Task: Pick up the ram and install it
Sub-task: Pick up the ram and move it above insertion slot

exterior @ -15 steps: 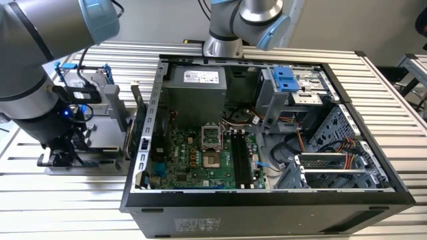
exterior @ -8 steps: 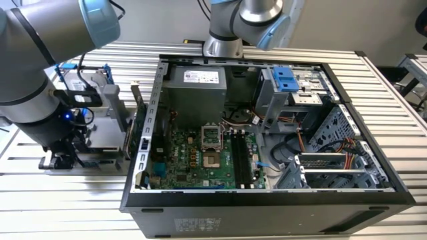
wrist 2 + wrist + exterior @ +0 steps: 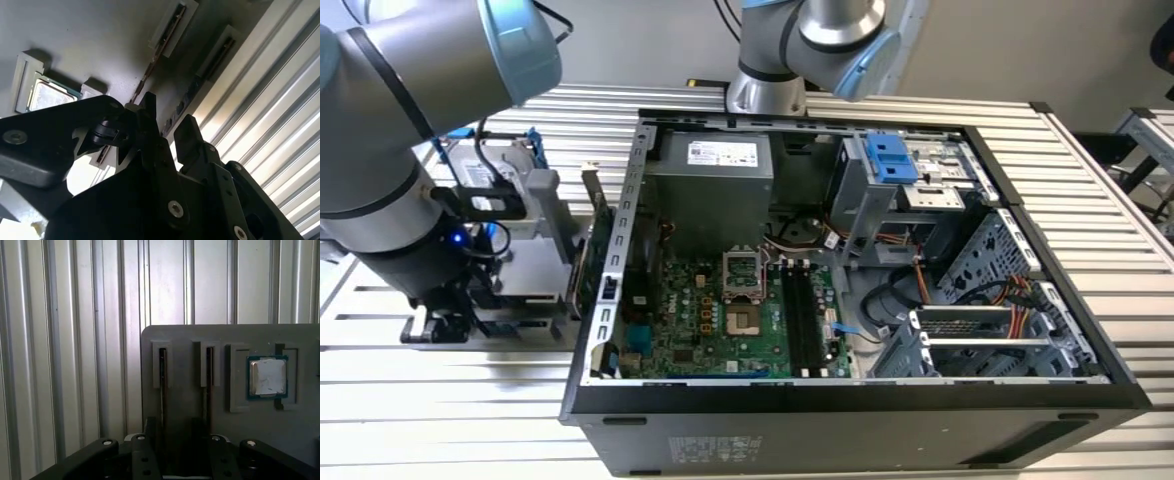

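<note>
Two rams stand on edge in slotted holders on a grey plate (image 3: 190, 340). My gripper (image 3: 174, 437) is open and low over the plate. Its fingers (image 3: 150, 432) stand either side of the ram (image 3: 162, 385) farther from the CPU chip, and I cannot tell if they touch it. The second wrist view shows that same ram (image 3: 200, 80) running into the gap of the gripper (image 3: 167, 125). The other ram (image 3: 207, 375) passes just beside one finger. In the exterior view the gripper (image 3: 447, 325) is at the exterior view's left, outside the case. The motherboard's black slots (image 3: 807, 310) lie inside it.
A silver CPU chip (image 3: 268, 377) sits in its own holder on the plate, beside the rams. The open computer case (image 3: 854, 400) takes up the middle of the ribbed metal table (image 3: 440, 400). A power supply (image 3: 714, 165) and drive cages (image 3: 907, 170) stand at its back.
</note>
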Motion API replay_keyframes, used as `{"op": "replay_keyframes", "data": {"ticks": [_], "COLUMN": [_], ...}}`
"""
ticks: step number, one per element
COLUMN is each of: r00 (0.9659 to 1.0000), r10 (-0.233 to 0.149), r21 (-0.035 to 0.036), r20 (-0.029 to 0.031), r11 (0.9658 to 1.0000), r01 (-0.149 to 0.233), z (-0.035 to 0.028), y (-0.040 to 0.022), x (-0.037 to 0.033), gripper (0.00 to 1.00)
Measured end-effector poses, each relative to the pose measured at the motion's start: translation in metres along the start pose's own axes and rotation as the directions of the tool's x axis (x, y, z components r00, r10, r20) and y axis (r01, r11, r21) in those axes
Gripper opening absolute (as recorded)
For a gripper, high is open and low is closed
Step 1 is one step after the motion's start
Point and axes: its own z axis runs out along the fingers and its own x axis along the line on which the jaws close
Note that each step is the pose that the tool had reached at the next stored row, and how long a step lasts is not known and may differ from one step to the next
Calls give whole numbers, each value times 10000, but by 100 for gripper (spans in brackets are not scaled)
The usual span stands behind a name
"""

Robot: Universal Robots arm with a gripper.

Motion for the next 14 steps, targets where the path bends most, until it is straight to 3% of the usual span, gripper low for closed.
{"op": "replay_keyframes", "data": {"ticks": [11, 12, 14], "r00": [10000, 10000, 10000], "r10": [-1, -1, -1], "r21": [1, 1, 1], "r20": [1, 1, 0], "r11": [10000, 10000, 10000], "r01": [1, 1, 1], "z": [11, 11, 11], "y": [0, 0, 0], "x": [4, 4, 4], "gripper": [100, 0, 0]}}
